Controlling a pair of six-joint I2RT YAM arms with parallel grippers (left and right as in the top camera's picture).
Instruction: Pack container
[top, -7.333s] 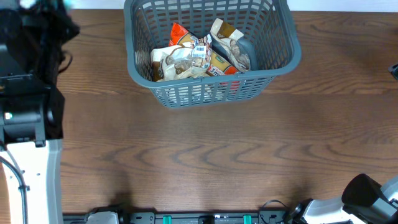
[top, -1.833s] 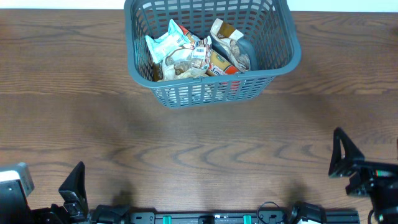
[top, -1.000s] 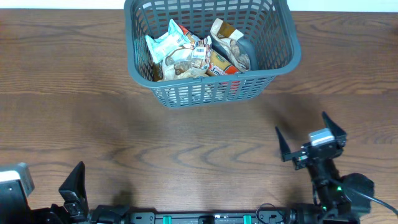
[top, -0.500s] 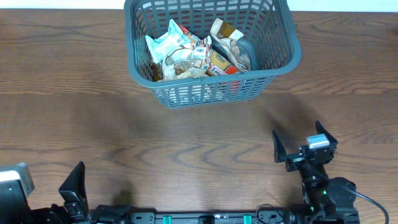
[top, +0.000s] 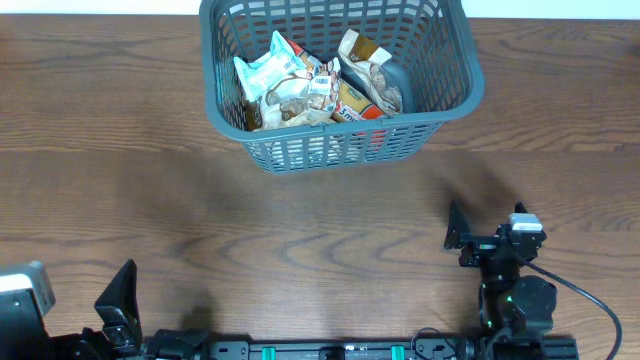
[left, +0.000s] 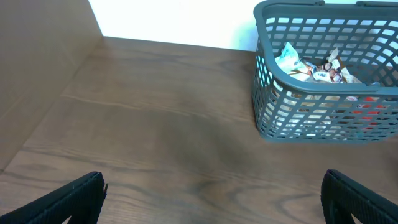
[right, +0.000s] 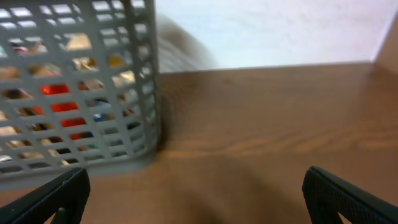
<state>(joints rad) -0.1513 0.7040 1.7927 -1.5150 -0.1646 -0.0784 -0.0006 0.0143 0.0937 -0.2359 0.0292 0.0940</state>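
Drawn slightly back toward the near side, the right gripper (top: 485, 228) was seen spread wide and empty, like the left gripper (left: 213, 180), well apart from the container (top: 330, 150).

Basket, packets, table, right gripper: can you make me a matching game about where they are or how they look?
1. basket
2. packets
3. table
4. right gripper

A. brown wood
B. jaws open, empty
C. grey-teal, slotted sides
D. piled in the basket

Pairs: 1-C, 2-D, 3-A, 4-B
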